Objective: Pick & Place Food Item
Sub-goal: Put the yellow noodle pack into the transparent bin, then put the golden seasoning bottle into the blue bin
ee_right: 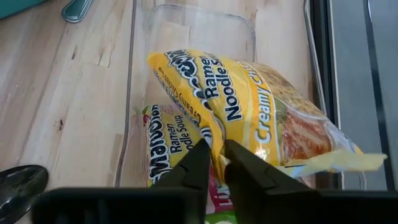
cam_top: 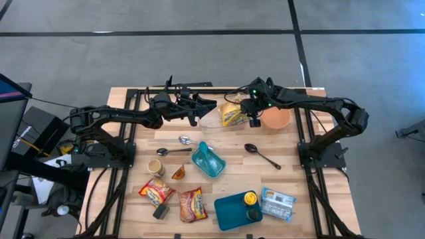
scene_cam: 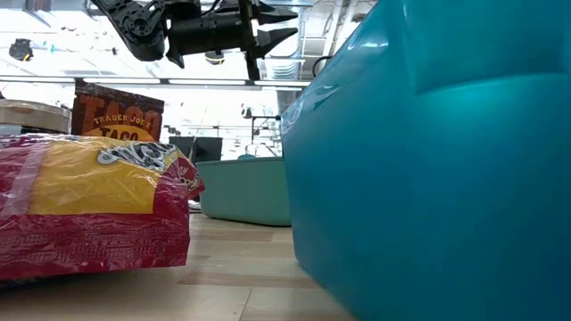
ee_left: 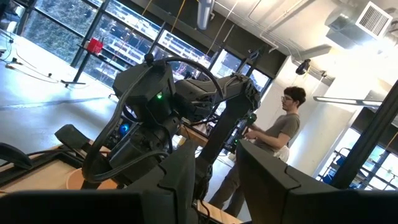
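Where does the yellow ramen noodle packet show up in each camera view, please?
High view: yellow ramen packet in the clear container, top centre, under the right end effector.
Low view: not in it.
Left wrist view: not in it.
Right wrist view: fills the centre, its edge between that end effector's fingers.
Shared landmark: the clear container.

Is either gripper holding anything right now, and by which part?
The right gripper pinches the yellow ramen packet by its edge, over the clear container. The left gripper holds nothing, its jaws apart.
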Robot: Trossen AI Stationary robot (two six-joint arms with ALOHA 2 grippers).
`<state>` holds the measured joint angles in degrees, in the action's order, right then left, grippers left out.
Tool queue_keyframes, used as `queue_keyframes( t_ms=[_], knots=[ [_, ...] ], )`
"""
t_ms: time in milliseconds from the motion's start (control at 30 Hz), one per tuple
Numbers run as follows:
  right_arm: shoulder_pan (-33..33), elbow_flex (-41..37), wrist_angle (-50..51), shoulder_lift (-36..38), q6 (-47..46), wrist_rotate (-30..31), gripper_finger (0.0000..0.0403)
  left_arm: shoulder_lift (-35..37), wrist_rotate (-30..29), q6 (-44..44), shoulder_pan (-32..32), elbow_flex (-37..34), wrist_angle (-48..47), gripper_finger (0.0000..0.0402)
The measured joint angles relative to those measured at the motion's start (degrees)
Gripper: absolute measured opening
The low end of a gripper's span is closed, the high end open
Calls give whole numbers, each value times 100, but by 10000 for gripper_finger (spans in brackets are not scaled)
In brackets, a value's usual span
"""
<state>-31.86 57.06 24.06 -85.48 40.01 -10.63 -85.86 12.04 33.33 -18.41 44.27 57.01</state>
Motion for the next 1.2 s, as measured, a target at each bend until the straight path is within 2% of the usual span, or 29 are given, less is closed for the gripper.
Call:
queue_keyframes(
  t_ms=[167, 333, 767, 1200],
  knots=[
    [-2, -2, -1, -1, 24, 0, 90, 0, 0, 0, 1, 0, 0, 113],
    [35, -2, 59, 0, 31, 0, 110, 0, 1, -1, 1, 0, 0, 113],
    [-6, 198, 220, 276, -132, 7, 112, 0, 1, 1, 0, 0, 0, 113],
    [-323, 638, 239, 1197, -1502, 0, 111, 0, 2, 1, 0, 0, 2, 113]
  ],
)
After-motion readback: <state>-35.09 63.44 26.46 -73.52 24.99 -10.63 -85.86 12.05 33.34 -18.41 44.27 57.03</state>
